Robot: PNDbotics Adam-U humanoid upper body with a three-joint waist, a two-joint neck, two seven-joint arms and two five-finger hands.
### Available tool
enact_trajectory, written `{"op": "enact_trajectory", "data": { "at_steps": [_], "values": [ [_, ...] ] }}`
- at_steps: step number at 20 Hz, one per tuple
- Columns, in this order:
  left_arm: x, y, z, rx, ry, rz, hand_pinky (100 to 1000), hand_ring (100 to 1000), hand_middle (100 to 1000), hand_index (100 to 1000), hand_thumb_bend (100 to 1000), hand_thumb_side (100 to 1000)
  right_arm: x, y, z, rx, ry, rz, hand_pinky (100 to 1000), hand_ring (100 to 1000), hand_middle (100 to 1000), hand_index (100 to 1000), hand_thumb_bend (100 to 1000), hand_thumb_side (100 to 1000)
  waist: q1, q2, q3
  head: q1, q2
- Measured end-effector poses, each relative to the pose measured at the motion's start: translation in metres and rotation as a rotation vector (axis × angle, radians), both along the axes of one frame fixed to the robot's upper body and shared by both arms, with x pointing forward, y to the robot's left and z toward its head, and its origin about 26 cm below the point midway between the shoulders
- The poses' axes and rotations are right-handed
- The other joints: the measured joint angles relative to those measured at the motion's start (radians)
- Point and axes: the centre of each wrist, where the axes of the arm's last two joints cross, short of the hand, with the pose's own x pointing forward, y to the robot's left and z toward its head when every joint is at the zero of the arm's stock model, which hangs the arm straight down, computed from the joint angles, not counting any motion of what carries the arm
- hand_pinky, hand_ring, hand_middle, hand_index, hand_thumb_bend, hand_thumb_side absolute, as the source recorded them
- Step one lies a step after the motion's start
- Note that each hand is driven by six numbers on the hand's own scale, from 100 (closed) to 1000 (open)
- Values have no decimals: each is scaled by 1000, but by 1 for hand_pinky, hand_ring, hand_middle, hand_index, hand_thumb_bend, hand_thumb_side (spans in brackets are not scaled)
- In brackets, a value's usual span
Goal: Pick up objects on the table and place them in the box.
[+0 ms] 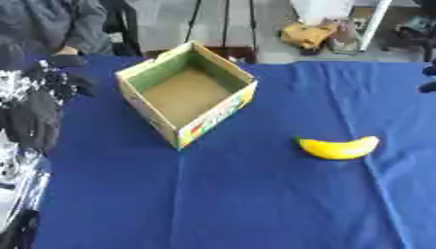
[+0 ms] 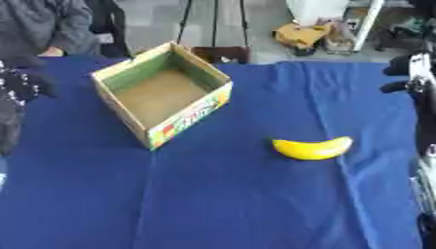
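Banana (image 1: pixel 338 148): yellow, smooth, curved with both tips turned up, lying alone on the cloth at right of centre, well apart from the box and untouched by either hand.

Left edge, left eye view: left hand (image 1: pixel 34 121), black, hanging at mid-height over the cloth's left margin with silver arm parts above and below it. Fingers point sideways and look relaxed, grasping nothing.

Upper centre-left: cardboard box (image 1: pixel 150 113), open-topped, set at an angle to the frame. Plain brown floor inside, green lining on the inner walls, nothing in it. The near outer wall carries a printed colour band with red, green and yellow patches; the lettering is too blurred to read.

Surface: table under a blue cloth (image 1: pixel 255 204), matte, with long fold creases running top to bottom and a few slanting ones at right.

Right edge, right eye view: right hand (image 2: pixel 400 78), black parts beside a white and silver arm; whether it is released or clenched, cannot tell.

Top of frame: grey floor beyond the table, a yellow-brown object (image 1: pixel 308 34) and a white upright.
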Motion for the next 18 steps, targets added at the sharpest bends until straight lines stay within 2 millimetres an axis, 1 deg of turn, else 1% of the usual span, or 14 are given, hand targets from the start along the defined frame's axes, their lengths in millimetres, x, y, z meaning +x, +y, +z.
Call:
{"op": "enact_trajectory", "data": {
  "at_steps": [8, 10, 14, 18],
  "values": [
    [0, 0, 0, 3, 4, -2, 532, 564, 635, 701, 582, 1000, 8, -14, 17, -143, 16, -1, 496, 636, 572, 785, 100, 678, -4, -5, 3, -8, 1],
    [0, 0, 0, 4, 4, -1, 532, 563, 634, 701, 582, 1000, 10, -16, 18, -175, 27, 2, 515, 670, 588, 801, 100, 643, -5, -6, 5, -10, 2],
    [0, 0, -1, 6, 7, -4, 532, 563, 634, 701, 582, 1000, 18, -20, 27, -298, 62, 28, 539, 702, 609, 817, 100, 625, -8, -9, 9, -29, 19],
    [0, 0, -1, 8, 11, -6, 532, 562, 633, 702, 582, 1000, 30, -23, 30, -439, 126, 57, 566, 722, 625, 826, 100, 619, -12, -14, 15, -48, 31]
  ]
}}
